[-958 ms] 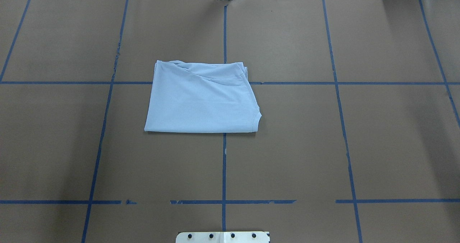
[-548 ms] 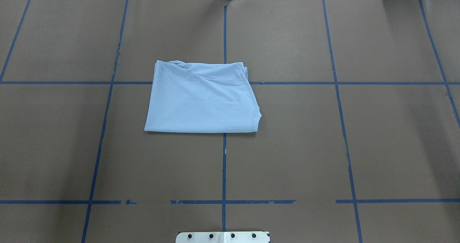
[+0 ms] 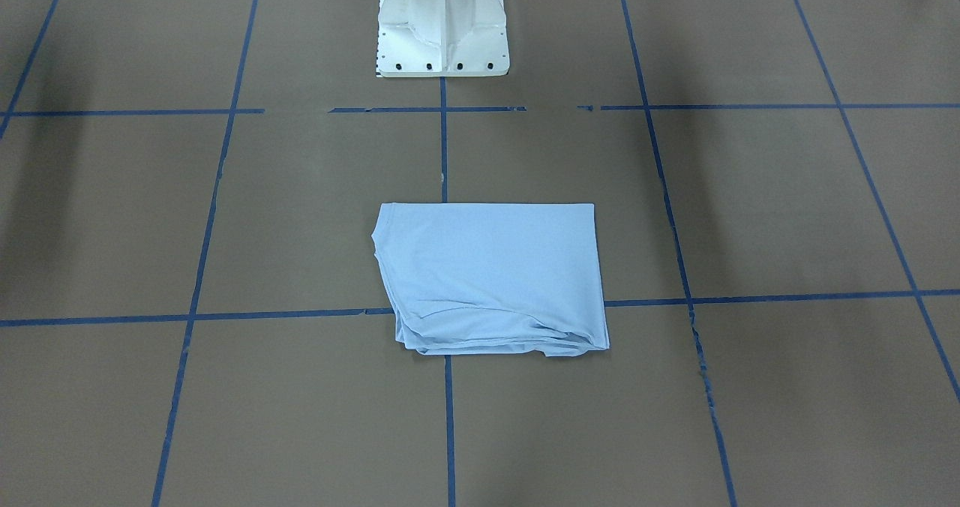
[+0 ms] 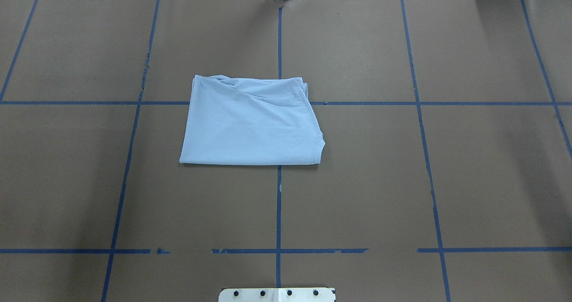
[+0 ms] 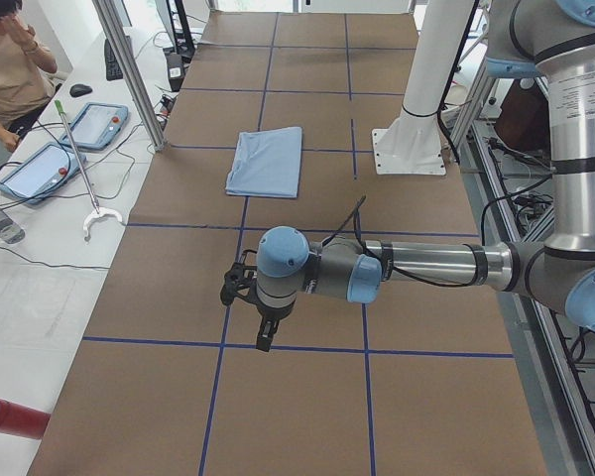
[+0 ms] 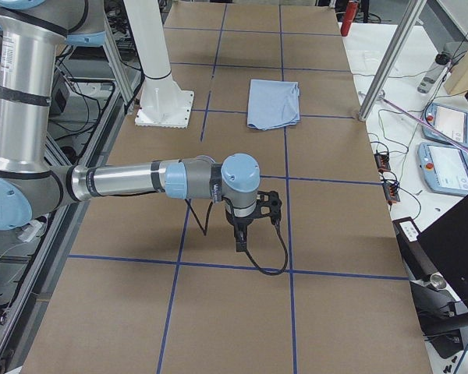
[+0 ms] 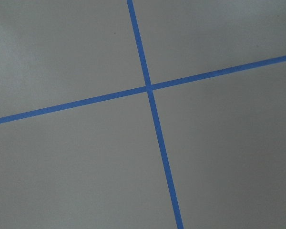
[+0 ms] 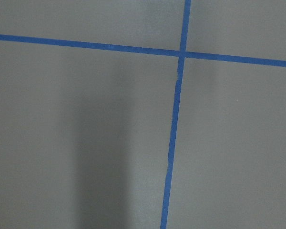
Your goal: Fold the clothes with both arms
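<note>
One light blue T-shirt [image 4: 250, 127] lies folded into a flat rectangle on the brown table [image 4: 402, 181], in front of the white pedestal base [image 3: 442, 34] and apart from it. It straddles the blue tape line [image 4: 279, 203] that runs out from the pedestal's middle. Its smooth folded edge faces the pedestal, and its stacked, slightly rumpled edges face away. A curved hem shows at the corner towards the pedestal's right.

Both arms are out to the pedestal's sides, well apart from the shirt. The left arm [image 5: 426, 266] stretches level over the table on the pedestal's left, with the left gripper [image 5: 263, 332] pointing down above the tape. The right arm [image 6: 132, 179] does likewise on the pedestal's right, with the right gripper [image 6: 240, 234] pointing down. Each wrist view shows only bare table and a tape crossing. How far either claw is spread cannot be told.
</note>
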`<state>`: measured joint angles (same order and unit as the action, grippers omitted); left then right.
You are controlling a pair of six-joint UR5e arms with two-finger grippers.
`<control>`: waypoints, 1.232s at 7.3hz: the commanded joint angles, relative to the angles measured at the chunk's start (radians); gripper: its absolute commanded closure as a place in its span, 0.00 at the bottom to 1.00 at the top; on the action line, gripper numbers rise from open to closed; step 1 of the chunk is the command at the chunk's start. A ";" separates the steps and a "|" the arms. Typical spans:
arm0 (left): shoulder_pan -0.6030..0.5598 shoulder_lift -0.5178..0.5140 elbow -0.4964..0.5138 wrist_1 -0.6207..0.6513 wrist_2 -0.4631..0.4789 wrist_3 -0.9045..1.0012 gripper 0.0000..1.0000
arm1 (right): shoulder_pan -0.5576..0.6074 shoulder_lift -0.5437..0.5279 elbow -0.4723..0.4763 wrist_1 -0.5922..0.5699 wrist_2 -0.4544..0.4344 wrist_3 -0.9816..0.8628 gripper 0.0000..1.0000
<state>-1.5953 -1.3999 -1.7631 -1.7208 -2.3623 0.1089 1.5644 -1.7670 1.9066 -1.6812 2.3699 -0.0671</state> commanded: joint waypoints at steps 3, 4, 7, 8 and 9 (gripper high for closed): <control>0.001 0.036 -0.002 0.001 0.000 0.000 0.00 | -0.007 -0.003 -0.003 0.002 -0.005 0.000 0.00; 0.000 0.038 -0.001 0.001 0.000 0.000 0.00 | -0.007 -0.008 -0.004 0.002 -0.005 0.000 0.00; 0.001 0.038 -0.001 0.001 0.000 0.000 0.00 | -0.007 -0.009 -0.003 0.005 -0.006 0.000 0.00; 0.001 0.036 -0.003 0.000 0.000 0.000 0.00 | -0.007 -0.011 -0.003 0.003 -0.006 -0.002 0.00; 0.001 0.036 -0.004 -0.002 -0.002 0.000 0.00 | -0.009 -0.012 -0.003 0.002 -0.006 -0.002 0.00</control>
<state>-1.5939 -1.3631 -1.7656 -1.7210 -2.3627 0.1089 1.5564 -1.7776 1.9036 -1.6780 2.3639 -0.0685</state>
